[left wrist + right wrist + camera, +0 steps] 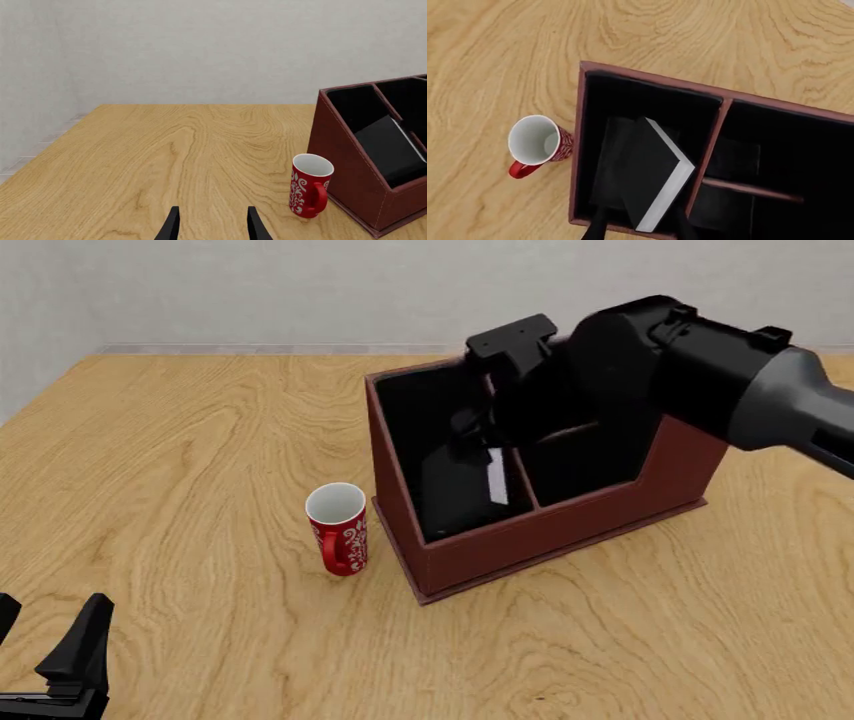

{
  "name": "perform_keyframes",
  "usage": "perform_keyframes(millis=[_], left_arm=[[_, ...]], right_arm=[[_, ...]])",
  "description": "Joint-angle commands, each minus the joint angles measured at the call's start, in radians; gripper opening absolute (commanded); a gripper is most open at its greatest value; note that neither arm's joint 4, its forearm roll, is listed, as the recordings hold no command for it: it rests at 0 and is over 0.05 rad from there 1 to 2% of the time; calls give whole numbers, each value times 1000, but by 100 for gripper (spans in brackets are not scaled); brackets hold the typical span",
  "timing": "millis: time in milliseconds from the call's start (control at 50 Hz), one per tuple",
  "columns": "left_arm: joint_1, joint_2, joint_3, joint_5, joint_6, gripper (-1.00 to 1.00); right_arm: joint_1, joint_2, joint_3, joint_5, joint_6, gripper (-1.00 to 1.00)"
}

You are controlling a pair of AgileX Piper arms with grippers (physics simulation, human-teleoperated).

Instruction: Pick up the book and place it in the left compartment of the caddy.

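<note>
The thick black hardcover book with a white page edge (650, 172) already lies inside the left compartment (640, 100), the long undivided black-lined section of the large reddish-brown box caddy (561, 530). It leans tilted against the compartment's floor and wall instead of standing square, its long axis running along the compartment's depth and its white page edge towards the divider.

The right gripper (635, 225) hangs directly above the caddy, so the book sits just beyond its fingers (597, 227), straight along their reach. In the right wrist view the two dark fingers straddle the near end of the book, set wide apart; whether they touch the covers cannot be told, though they look parted rather than clamped. Judging by this, the placement looks all but finished, and the next move would be a straight lift out of the compartment without snagging the divider.

The left gripper (212, 225) is far from the book, low over the wooden bench (200, 440), its fingers spread and holding nothing. A red patterned mug with a white interior (338, 530) stands just beside the caddy's left wall.
</note>
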Motion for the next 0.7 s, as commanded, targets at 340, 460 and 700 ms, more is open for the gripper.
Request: perform_keyframes(millis=[340,460,700], left_arm=[[0,0,0,0,0,100],[0,0,0,0,0,100],[0,0,0,0,0,100]], right_arm=[[14,-161,-6,85,-24,100],[28,-212,46,68,-8,100],[78,-419,168,-26,31,100]])
